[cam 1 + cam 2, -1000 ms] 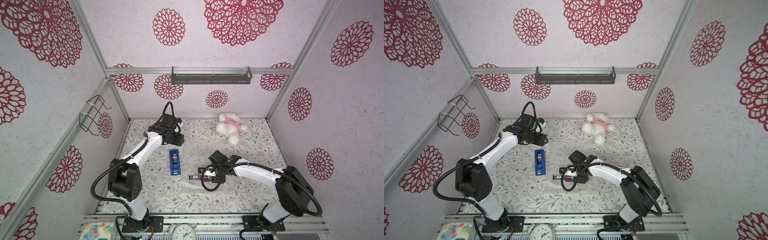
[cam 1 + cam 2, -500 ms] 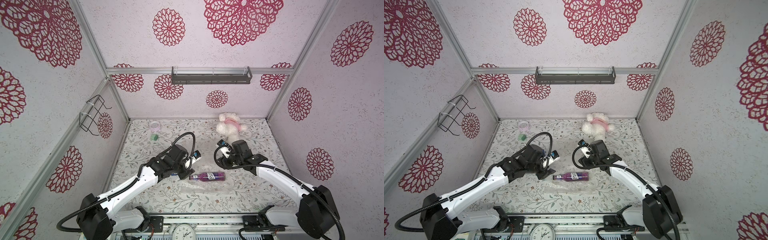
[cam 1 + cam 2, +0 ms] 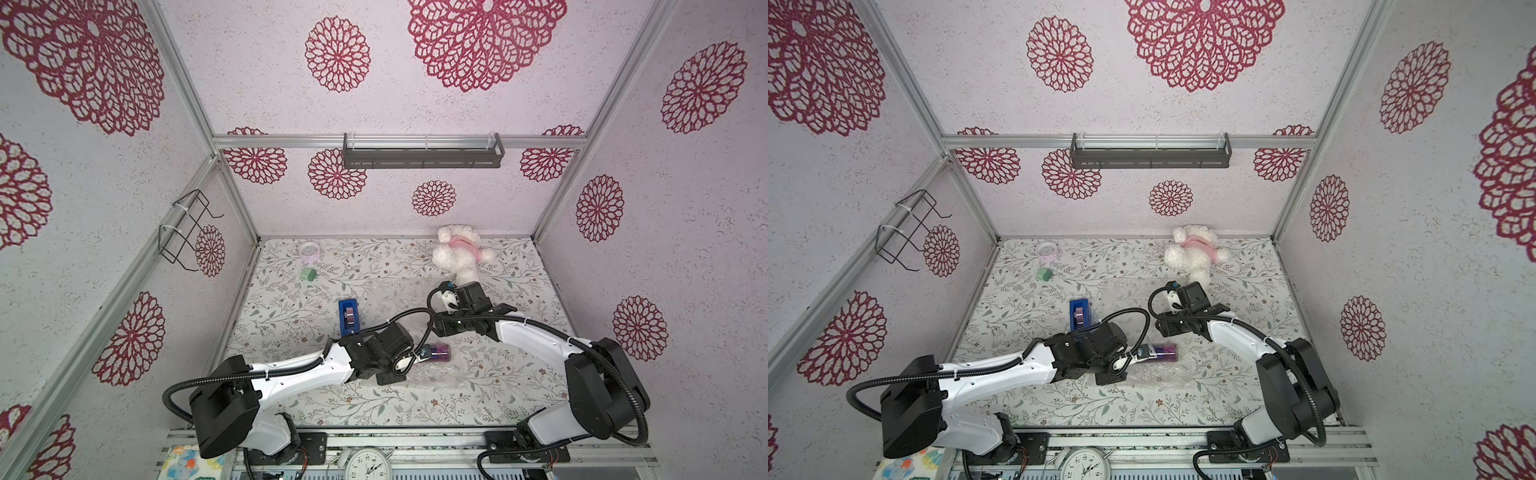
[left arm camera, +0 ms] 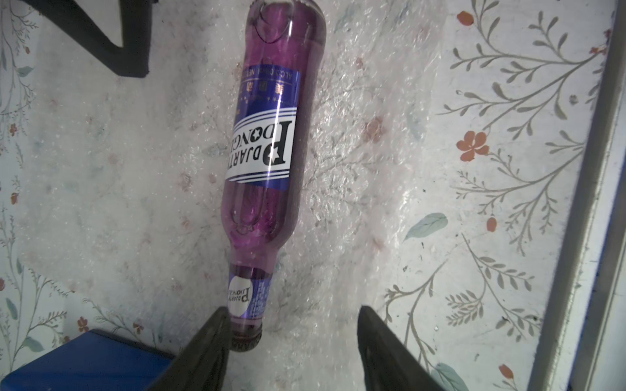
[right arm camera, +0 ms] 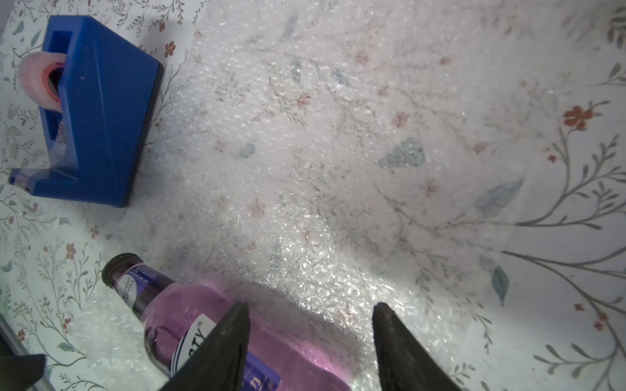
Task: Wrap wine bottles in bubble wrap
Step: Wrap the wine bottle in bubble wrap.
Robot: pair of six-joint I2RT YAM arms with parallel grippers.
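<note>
The purple wine bottle [image 3: 438,352] [image 3: 1163,351] lies on its side on the clear bubble wrap [image 3: 399,297] [image 3: 1133,293], cap toward the left arm. My left gripper [image 3: 411,360] [image 3: 1129,360] is at the neck end. In the left wrist view its jaws stand open [image 4: 292,311], one finger right beside the bottle's [image 4: 267,135] cap, which lies between them. My right gripper [image 3: 440,329] [image 3: 1163,328] hovers open [image 5: 311,306] over the bubble wrap [image 5: 305,152] just behind the bottle [image 5: 183,311], holding nothing.
A blue tape dispenser [image 3: 348,318] [image 5: 95,111] stands at the wrap's left edge. At the back of the table are a white plush toy [image 3: 459,253], a small green block [image 3: 308,274] and a pink ring [image 3: 308,251]. A shelf [image 3: 422,151] hangs on the back wall.
My left arm has swung from the back left down to the bottle's neck. My right gripper has left the bottle and now hangs behind it. The bottle has barely shifted.
</note>
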